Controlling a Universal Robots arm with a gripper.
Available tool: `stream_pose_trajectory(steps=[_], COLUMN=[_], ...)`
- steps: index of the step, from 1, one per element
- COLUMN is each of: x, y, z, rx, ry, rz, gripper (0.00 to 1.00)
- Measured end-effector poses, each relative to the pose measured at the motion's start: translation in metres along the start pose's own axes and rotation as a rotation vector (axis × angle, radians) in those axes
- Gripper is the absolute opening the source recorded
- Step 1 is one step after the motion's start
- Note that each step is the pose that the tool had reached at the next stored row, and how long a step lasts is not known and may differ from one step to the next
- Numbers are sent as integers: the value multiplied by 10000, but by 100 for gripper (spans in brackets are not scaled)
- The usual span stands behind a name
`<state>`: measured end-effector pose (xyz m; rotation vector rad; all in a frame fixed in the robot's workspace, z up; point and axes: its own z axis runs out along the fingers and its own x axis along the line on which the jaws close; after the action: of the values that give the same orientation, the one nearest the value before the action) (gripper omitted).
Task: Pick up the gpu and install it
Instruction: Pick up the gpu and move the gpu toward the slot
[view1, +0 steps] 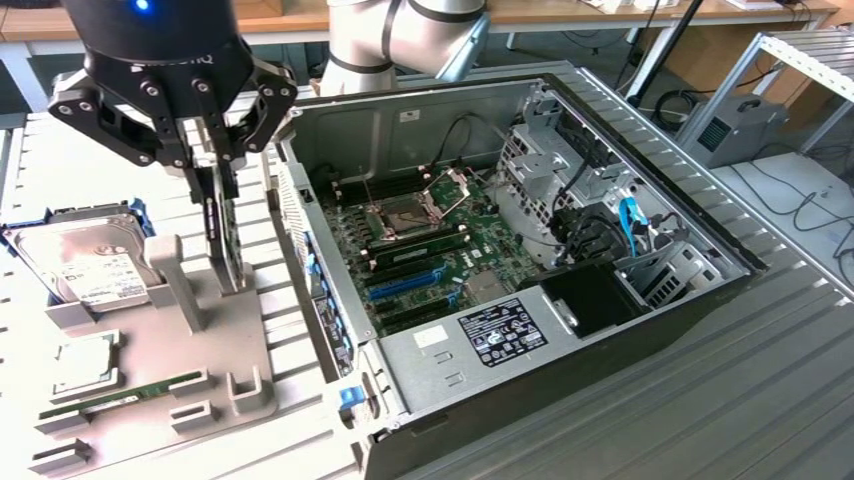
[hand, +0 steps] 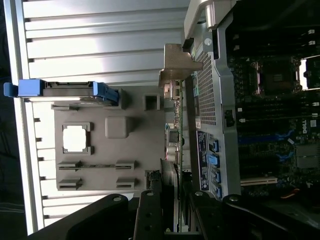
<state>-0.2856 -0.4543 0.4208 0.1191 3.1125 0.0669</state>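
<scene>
The gpu (view1: 222, 235) is a thin dark card that stands on edge above the grey holder tray (view1: 160, 340), at the exterior view's left. My gripper (view1: 211, 158) is shut on its upper edge, one finger on each face. The card's lower end is level with the tray's upright post. Whether it still touches the tray I cannot tell. In the wrist view the gpu (hand: 173, 135) shows edge-on, its silver end bracket (hand: 177, 62) at the far end and my gripper (hand: 172, 207) clamped on the near end. The open computer case (view1: 400, 110) lies beside it.
The motherboard (view1: 427, 240) lies flat in the case, with blue slots (view1: 407, 285) near the case's left wall. On the tray sit a silver hard drive (view1: 87, 265), a square chip (view1: 83, 365) and a green memory stick (view1: 120, 395). Cables and a drive cage (view1: 601, 220) fill the case's right side.
</scene>
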Motion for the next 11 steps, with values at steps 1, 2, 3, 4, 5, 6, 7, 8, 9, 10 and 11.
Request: stream_pose_trajectory(steps=[1, 2, 3, 4, 5, 6, 7, 8, 9, 10, 11], x=[-5, -9, -13, -18, -22, -27, -31, -35, -40, -44, -49], y=[0, 1, 1, 1, 2, 2, 2, 3, 3, 3, 4], z=[0, 0, 0, 0, 0, 0, 0, 0, 1, 1, 1], rx=[3, 6, 9, 13, 15, 18, 20, 23, 25, 28, 30], ry=[1, 0, 0, 0, 0, 0, -1, -1, -1, -1, -2], rz=[0, 0, 0, -1, -1, -1, -1, -1, -1, -1, -1], gripper=[26, 26, 26, 26, 26, 26, 26, 26, 26, 26, 26])
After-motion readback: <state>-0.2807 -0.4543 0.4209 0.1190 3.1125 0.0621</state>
